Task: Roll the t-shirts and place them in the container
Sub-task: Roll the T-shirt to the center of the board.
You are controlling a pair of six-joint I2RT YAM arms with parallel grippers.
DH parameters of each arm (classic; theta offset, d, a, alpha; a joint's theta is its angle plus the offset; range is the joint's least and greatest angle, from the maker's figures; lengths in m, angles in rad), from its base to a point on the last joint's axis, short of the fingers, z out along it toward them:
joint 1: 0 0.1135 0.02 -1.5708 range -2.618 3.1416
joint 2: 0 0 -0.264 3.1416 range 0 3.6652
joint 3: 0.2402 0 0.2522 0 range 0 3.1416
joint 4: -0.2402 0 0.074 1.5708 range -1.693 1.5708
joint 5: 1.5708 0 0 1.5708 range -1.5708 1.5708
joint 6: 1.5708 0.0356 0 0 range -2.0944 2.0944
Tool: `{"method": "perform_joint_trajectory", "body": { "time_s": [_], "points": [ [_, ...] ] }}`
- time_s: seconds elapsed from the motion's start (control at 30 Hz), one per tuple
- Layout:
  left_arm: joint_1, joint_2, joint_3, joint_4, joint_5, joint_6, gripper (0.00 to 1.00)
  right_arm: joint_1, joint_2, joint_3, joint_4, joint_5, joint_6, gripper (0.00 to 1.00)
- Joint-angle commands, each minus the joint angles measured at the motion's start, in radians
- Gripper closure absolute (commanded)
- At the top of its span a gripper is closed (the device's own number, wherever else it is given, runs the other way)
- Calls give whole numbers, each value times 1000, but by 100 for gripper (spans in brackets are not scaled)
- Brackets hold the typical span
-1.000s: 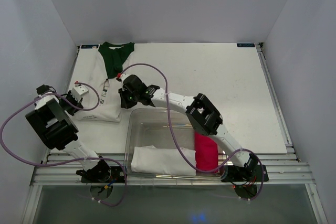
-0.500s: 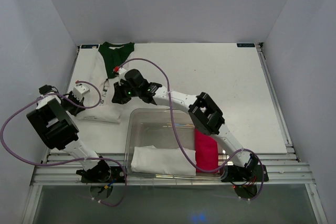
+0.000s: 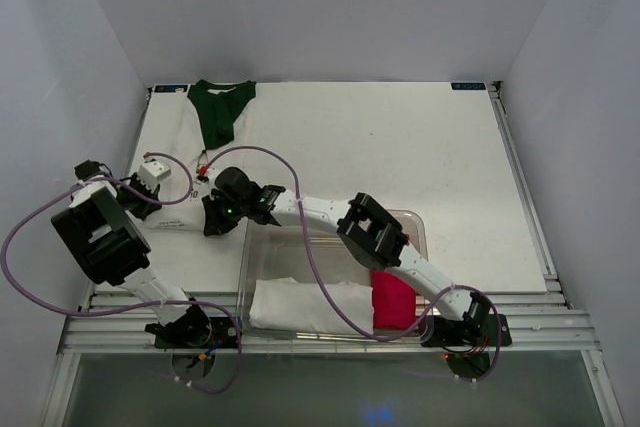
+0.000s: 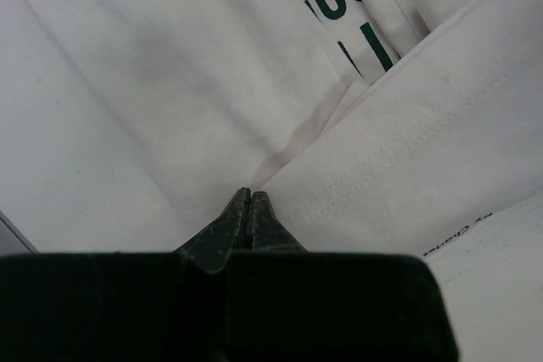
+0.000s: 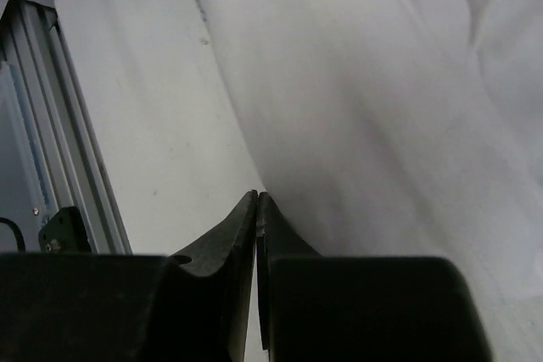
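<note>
1. The table (image 3: 420, 157) fills the middle of the top view.
2. A clear bin (image 3: 300, 227) sits at lower centre, holding a white roll (image 3: 300, 305) and a pink bundle (image 3: 395, 299).
3. The white tee (image 3: 180, 147) lies flat at the table's left, its dark lettering showing in the upper part of the left wrist view.
4. The green tee (image 3: 220, 112) lies at upper left, overlapping the white one.
5. The left gripper (image 4: 249, 197) is closed, with its tips at a fold of the white tee.
6. The right gripper (image 5: 256, 197) is closed at that tee's edge.
</note>
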Motion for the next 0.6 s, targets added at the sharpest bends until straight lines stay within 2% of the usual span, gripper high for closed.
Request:
{"method": "perform_joint_trajectory", "body": {
  "time_s": [0.0, 0.23, 0.4, 0.57],
  "points": [
    [-6, -54, -14, 22, -5, 11, 100, -24, 12, 50, -6, 42, 50, 92],
    [-16, -68, -18, 32, -4, 31, 100, -22, -14, 81, 32, 19, 36, 92],
    [-26, -68, -12, 32, 4, 16, 100, -25, -55, 49, 202, -51, 65, 92],
    [-28, -71, -9, 32, 1, 11, 100, -28, -22, 55, 221, 0, 113, 92]
  ]
}}
